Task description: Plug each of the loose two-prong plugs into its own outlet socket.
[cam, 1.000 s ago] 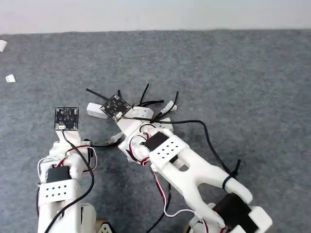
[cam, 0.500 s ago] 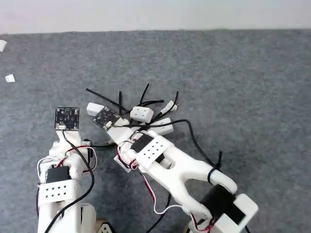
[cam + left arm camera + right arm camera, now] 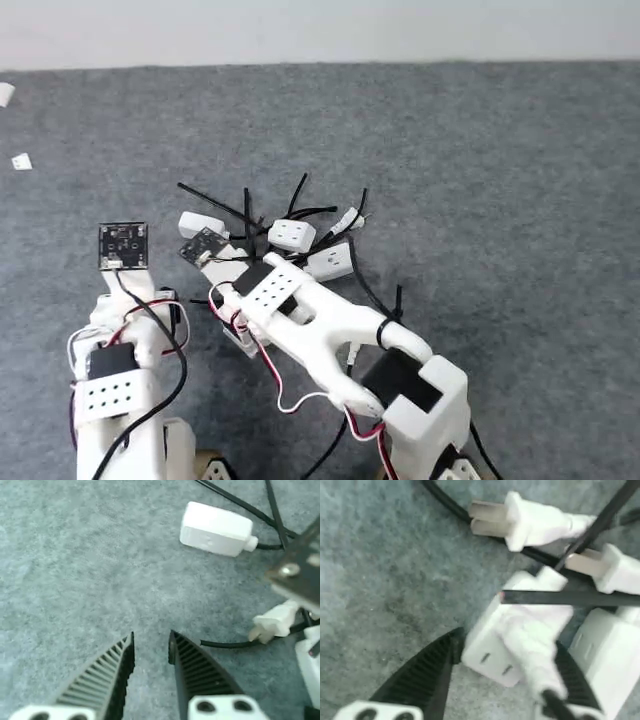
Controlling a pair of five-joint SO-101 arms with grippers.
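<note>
Over bare grey carpet, my left gripper (image 3: 151, 639) is open with nothing between its fingers. A white outlet block (image 3: 216, 528) lies beyond it, and a loose white plug (image 3: 274, 625) lies off to the side. My right gripper (image 3: 507, 647) is closing on a white outlet block (image 3: 487, 652) with a corded white plug (image 3: 535, 652) lying across it. One finger touches the block and the other touches the plug. Two loose two-prong plugs (image 3: 535, 517) (image 3: 620, 567) lie just past it. From above, the right arm (image 3: 300, 310) stretches leftward over the pile, hiding its gripper.
In the high view, outlet blocks (image 3: 200, 225) (image 3: 292, 234) (image 3: 330, 261) sit among black cords (image 3: 215, 200), with a plug (image 3: 348, 220) at the pile's right. Two white scraps (image 3: 20, 161) lie far left. Open carpet spreads right and behind.
The right arm swung left across the pile, uncovering two outlet blocks it had hidden. The left arm shifted slightly left.
</note>
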